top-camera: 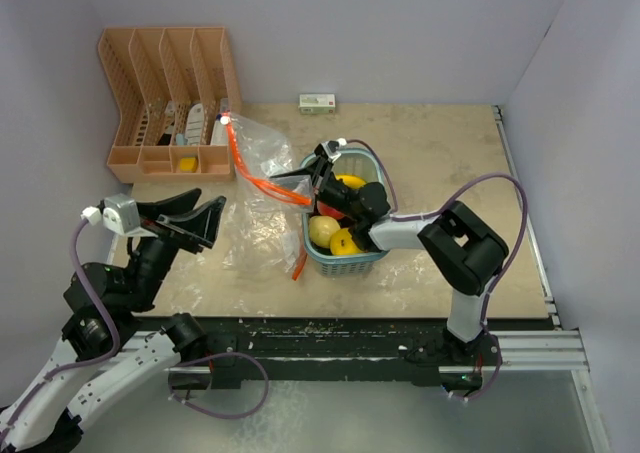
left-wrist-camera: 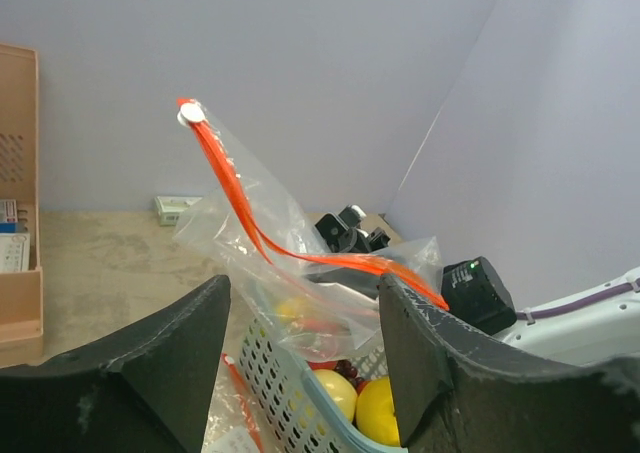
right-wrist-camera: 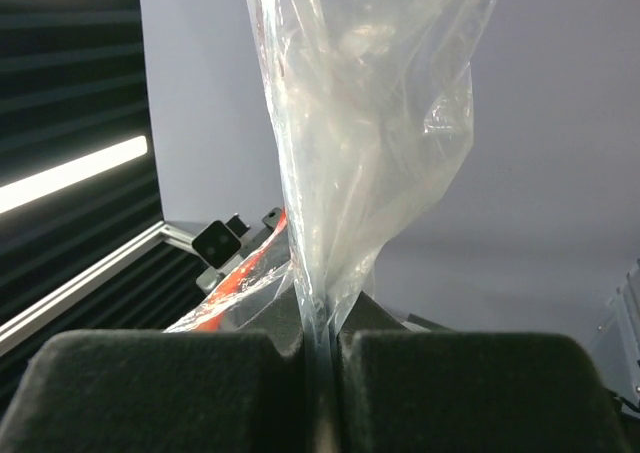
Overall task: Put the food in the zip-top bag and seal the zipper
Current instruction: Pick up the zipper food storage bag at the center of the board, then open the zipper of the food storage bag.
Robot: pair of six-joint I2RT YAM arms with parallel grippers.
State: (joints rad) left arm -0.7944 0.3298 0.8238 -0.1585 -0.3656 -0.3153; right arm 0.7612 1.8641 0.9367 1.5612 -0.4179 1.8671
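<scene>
Film as thin and crinkly as that of the zip-top bag (top-camera: 255, 153) weighs next to nothing, slides and folds at a touch, and will not hold its own mouth open. I judge the stiffer orange-red zipper (left-wrist-camera: 235, 195) along the mouth the best place to take hold, rather than the slack body. The bag is held in the air by the right gripper, above and left of the light blue basket (top-camera: 345, 265), with its mouth edge reaching over the basket's left rim. The food sits in that basket: yellow fruits (top-camera: 323, 231) and a dark grape bunch (left-wrist-camera: 345, 370), probably firm enough to grip but round and apt to roll. Jaws of the right gripper (right-wrist-camera: 322, 343) are pressed together on a pleat of the clear film. Only the right wrist view makes this plain, with plastic rising straight out of the seam between the pads; from above, that grip is lost among black fingers and plastic. Jaws of the left gripper (top-camera: 205, 221) stand apart with nothing between them, near and left of the bag. The left wrist view shows the zipper climbing to a white end tab (left-wrist-camera: 190, 113) and the grapes low in the basket. The top view alone gives the layout of bag, basket and both arms.
</scene>
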